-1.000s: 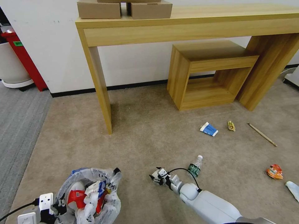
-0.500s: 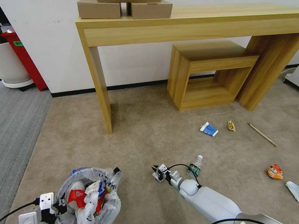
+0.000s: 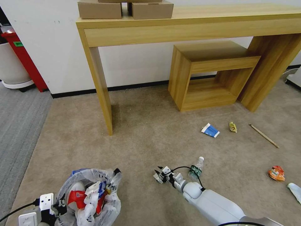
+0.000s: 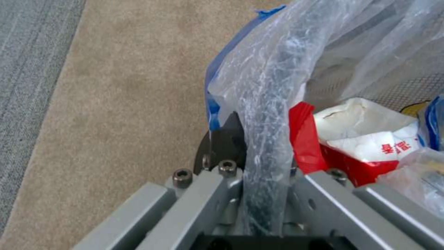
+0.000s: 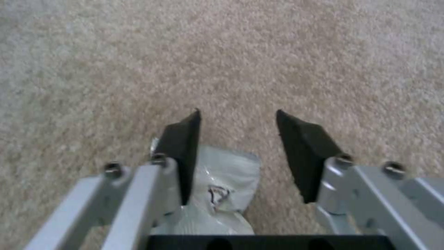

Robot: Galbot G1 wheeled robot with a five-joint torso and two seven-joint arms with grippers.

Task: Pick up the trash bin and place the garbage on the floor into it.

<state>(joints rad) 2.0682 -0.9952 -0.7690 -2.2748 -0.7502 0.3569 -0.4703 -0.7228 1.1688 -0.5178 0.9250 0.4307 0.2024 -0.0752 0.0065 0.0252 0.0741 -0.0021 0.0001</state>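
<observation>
Trash bin (image 3: pixel 91 196) at lower left of head view, rim pinched through bag by left gripper (image 4: pixel 259 173). Right gripper (image 5: pixel 238 139) low centre, fingers spread over carpet (image 3: pixel 150 138), small white packet (image 5: pixel 220 191) between them. Risk: packet sits off-centre against one finger, could be nudged aside on closing. Bottle (image 3: pixel 196 169) just right of wrist, could be knocked.

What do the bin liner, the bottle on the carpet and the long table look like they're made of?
The bin liner looks like thin plastic film: translucent, whitish, crinkled and glossy. The bottle looks like clear plastic, with a white cap and green label. The long table has a light wood-grain surface; solid wood or laminate, I can't tell.
</observation>
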